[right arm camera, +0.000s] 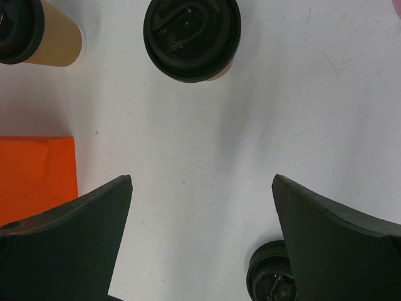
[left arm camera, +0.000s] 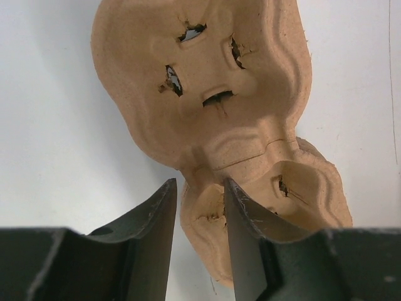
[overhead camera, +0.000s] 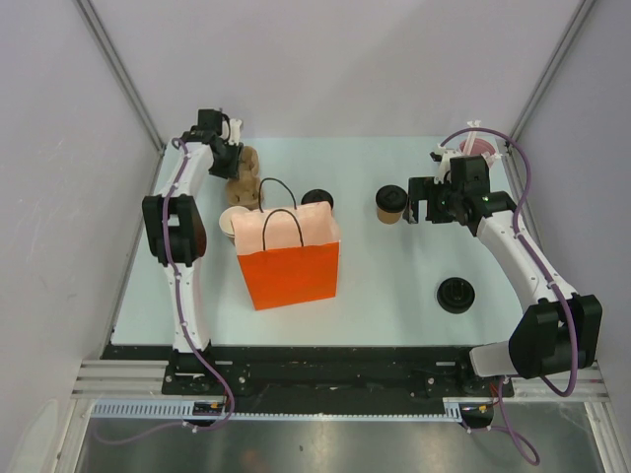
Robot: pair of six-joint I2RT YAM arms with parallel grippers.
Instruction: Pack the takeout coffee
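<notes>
One tan paper cup with a black lid (overhead camera: 391,204) stands right of the table's middle. The second cup (overhead camera: 316,200) stands just behind the orange bag (overhead camera: 291,264). My right gripper (overhead camera: 419,207) is open and empty, just right of the first cup. In the right wrist view this cup (right arm camera: 192,37) is ahead of the wide-open gripper (right arm camera: 202,180), and the other cup (right arm camera: 59,41) is at top left. My left gripper (overhead camera: 235,158) is at the brown pulp tray (overhead camera: 243,182). In the left wrist view the gripper (left arm camera: 199,183) is partly open over the tray (left arm camera: 207,81).
A loose black lid (overhead camera: 456,294) lies at the front right and also shows in the right wrist view (right arm camera: 268,279). A pink cylinder (overhead camera: 479,146) stands at the back right corner. A pale round thing (overhead camera: 228,224) sits by the bag's left top corner. The bag also shows in the right wrist view (right arm camera: 34,179).
</notes>
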